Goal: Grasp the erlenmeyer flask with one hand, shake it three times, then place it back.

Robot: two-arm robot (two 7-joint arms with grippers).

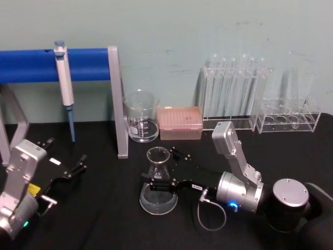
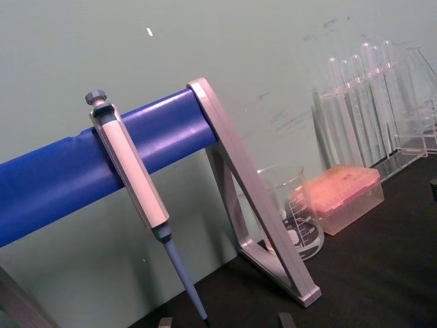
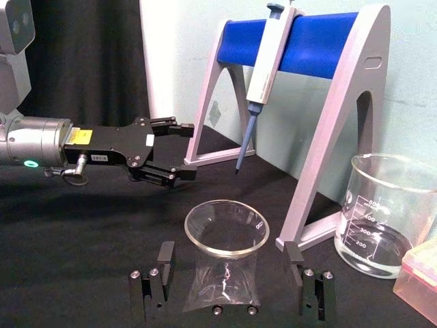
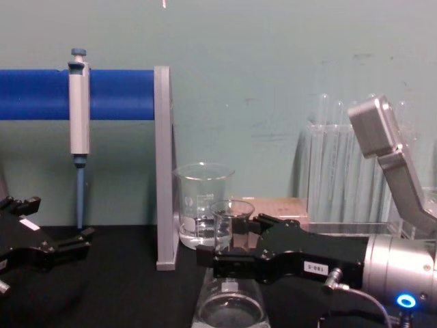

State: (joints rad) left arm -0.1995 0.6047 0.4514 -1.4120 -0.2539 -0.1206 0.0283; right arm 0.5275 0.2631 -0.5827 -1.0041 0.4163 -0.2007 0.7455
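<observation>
Erlenmeyer flask (image 1: 158, 200): light, slick, fragile glass; take it at the neck.
Right gripper (image 3: 229, 254): spread astride the neck, seemingly not touching.
Left gripper (image 3: 186, 150): spread, parked at left.

— What lies behind the blue-barred stand (image 1: 88, 63)?
— A pale green wall (image 1: 171, 26), plain and matte. It meets the table just behind the stand's grey legs.
— Any marks on it?
— Faint dark scuffs to the stand's right, and one small white fleck (image 2: 149, 31) above the stand.
— And beneath?
— A black table top (image 1: 104, 219). The stand's foot rests on it, and the black runs forward from there.
— The light?
— Soft and even, with no hard shadow around the stand.
</observation>
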